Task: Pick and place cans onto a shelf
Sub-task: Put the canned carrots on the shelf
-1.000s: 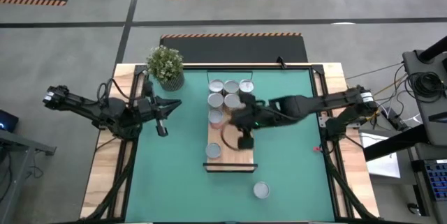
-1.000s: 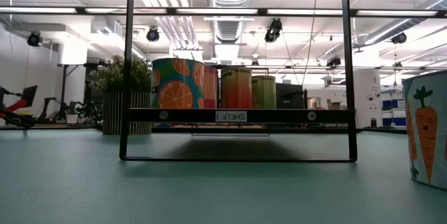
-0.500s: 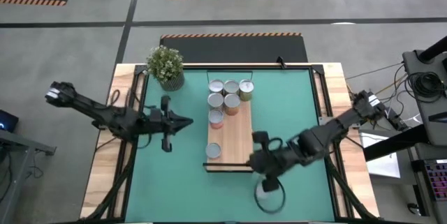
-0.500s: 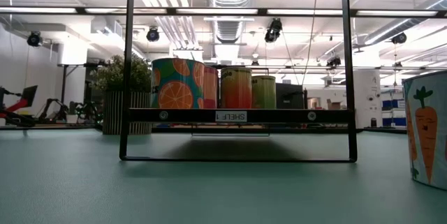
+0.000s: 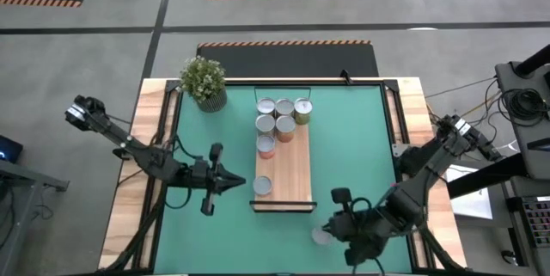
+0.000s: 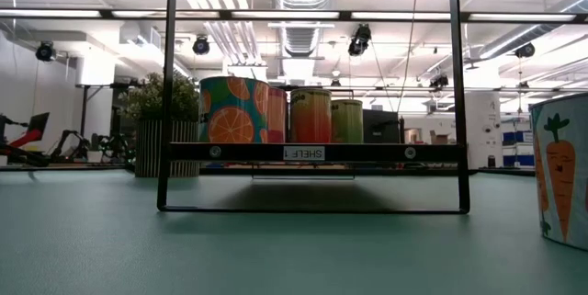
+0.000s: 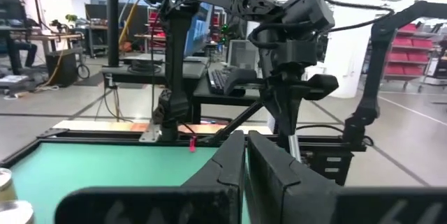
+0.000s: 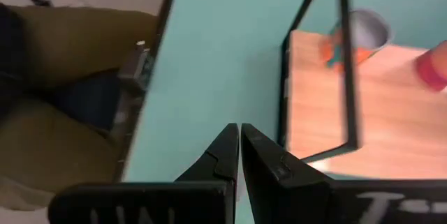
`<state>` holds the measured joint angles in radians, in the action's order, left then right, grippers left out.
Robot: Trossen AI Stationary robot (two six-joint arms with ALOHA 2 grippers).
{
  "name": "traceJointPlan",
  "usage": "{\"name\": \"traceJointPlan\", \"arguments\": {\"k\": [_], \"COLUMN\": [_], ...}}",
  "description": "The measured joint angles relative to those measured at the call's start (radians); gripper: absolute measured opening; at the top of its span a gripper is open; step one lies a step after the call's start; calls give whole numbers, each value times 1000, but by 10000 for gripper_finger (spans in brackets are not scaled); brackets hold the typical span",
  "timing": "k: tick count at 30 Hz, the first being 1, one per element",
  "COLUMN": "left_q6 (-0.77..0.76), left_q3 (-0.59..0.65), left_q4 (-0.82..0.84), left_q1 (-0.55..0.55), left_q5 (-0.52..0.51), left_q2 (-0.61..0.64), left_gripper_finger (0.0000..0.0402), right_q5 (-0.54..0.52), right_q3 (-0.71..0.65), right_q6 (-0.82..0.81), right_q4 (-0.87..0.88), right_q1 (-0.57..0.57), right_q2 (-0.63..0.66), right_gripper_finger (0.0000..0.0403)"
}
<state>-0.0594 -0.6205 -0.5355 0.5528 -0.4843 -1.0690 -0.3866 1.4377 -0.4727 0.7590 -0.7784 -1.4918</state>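
left claw (image 5: 238, 181): together, beside shelf (image 5: 294, 173) | right claw (image 5: 325, 235): together, over loose can (image 5: 320, 236) | plant (image 5: 204, 81): far corner

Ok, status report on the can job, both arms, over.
Left gripper shut, empty, just left of shelf. Right gripper shut, empty, over the mat near the loose can. Seven cans on shelf. Nothing blocking.

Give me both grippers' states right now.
Left gripper: closed, empty, beside the shelf.
Right gripper: closed, empty.
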Motion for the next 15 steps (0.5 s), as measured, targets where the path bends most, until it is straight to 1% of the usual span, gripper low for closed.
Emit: {"name": "traceJointPlan", "arguments": {"k": [5,10,15], "left_q6": [-8,-7,16], "left_q3": [0,0,0], "left_q4": [-31,-89,-118], "left_q1": [13,14,14], "left_q5": [-1,-1,-2], "left_q2": [-27,-55,-56], "left_gripper_finger": [0,0,0], "right_q5": [-15,-65,-121], "right_q3": [-54,-142,-242], "right_q6": [-85,-163,-201], "right_q4": [-56,-165,-265], "right_q1": [-78,-141,-191], "right_q2": [1,1,1], "right_gripper_finger": [9,9,9]}}
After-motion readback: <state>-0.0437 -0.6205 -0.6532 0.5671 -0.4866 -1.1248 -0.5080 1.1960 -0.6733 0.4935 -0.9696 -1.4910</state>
